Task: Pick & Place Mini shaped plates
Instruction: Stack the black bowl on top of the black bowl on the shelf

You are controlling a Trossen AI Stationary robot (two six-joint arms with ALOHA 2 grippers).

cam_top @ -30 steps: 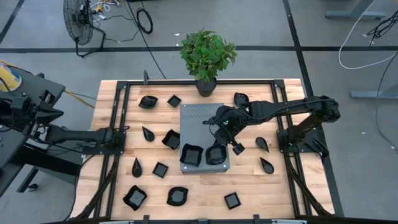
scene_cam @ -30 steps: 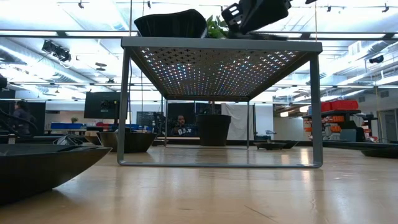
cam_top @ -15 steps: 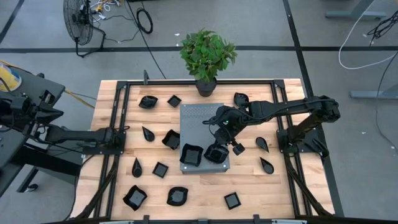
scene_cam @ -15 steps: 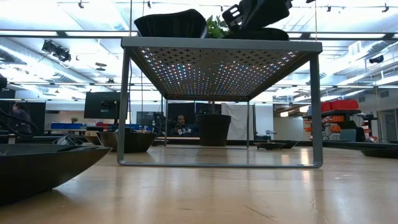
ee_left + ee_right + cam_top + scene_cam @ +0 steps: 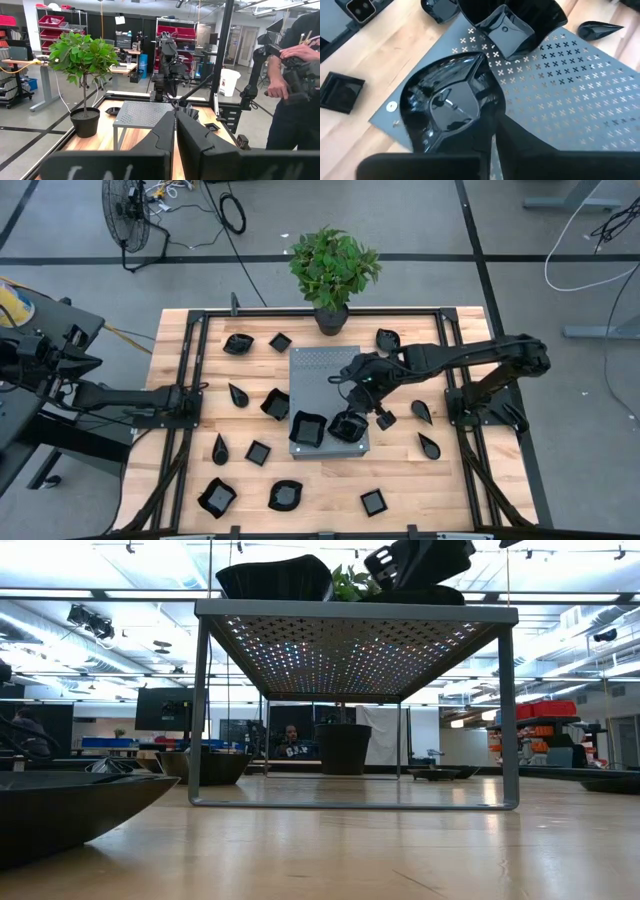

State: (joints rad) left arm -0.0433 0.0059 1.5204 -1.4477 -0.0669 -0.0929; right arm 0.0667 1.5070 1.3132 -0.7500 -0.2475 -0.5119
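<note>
A rounded, wavy-edged black mini plate [image 5: 445,107] sits on the near right part of the grey perforated slab [image 5: 320,370]. My right gripper [image 5: 494,125] is shut on its rim; in the high view this gripper [image 5: 352,416] reaches in from the right. A squarer black plate [image 5: 307,429] rests beside it on the slab. Several more mini plates lie around on the wooden table. My left gripper [image 5: 175,117] is shut on nothing and is held level at the table's left [image 5: 198,393]. My right gripper pinches the wavy plate's rim [image 5: 489,106] on the side toward the slab's far edge, one finger over the bowl and one outside it. The fingers slant down from the table's right. The plate's underside rests on the slab [image 5: 425,595].
A potted plant [image 5: 333,270] stands at the far edge behind the slab. Loose black plates lie left [image 5: 274,403], right [image 5: 421,409] and near [image 5: 285,495] of the slab. Black frame rails run along both table sides. A person stands beyond the table [image 5: 295,75].
My right gripper has stayed over the slab's near right part. The wavy plate, already on the slab a second ago, still lies on it, as the low view shows.
</note>
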